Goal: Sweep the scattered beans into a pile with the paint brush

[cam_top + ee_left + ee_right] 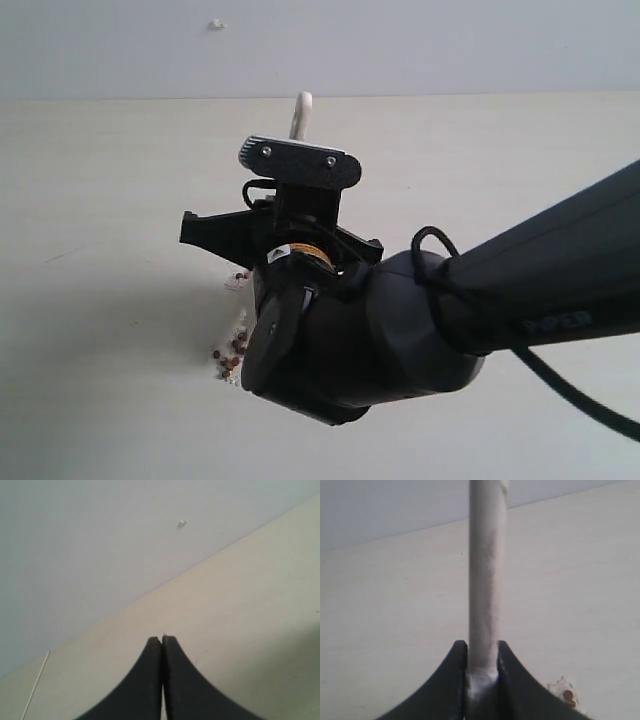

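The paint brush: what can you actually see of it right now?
Of the paint brush only the handle shows: a pale, smooth, wood-like stick clamped from both sides between the two black fingers of the right gripper. In the exterior view its rounded end pokes up past the black arm. Ferrule and bristles are hidden, so whether they touch anything cannot be told.
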Robot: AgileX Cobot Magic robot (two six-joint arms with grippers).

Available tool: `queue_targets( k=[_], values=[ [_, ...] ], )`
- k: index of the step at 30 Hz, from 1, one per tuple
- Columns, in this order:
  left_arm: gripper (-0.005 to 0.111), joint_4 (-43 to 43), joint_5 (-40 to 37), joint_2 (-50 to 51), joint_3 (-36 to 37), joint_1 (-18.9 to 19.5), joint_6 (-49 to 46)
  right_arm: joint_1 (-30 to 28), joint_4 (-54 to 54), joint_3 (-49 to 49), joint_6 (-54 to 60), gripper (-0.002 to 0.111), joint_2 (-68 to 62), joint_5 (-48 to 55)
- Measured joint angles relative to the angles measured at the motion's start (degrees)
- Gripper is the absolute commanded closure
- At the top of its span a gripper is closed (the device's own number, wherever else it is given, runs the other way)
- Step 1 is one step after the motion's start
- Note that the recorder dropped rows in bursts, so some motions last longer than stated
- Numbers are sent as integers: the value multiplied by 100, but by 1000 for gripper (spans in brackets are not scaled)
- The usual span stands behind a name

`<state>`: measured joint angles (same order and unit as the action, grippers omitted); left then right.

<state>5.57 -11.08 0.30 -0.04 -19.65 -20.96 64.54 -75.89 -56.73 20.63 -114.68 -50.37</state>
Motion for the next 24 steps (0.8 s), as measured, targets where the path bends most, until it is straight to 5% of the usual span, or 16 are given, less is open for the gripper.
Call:
queue_targets(
  k=[7,13,24],
  values=[
    [107,0,0,0,0,0,0,190,1285,0,-962,108,188,-181],
    [107,0,0,0,0,0,0,-306,1287,-794,-1420,108,-506,332],
    [107,0,0,0,0,0,0,-330,241,-1419,275,108,-887,762]
  ],
)
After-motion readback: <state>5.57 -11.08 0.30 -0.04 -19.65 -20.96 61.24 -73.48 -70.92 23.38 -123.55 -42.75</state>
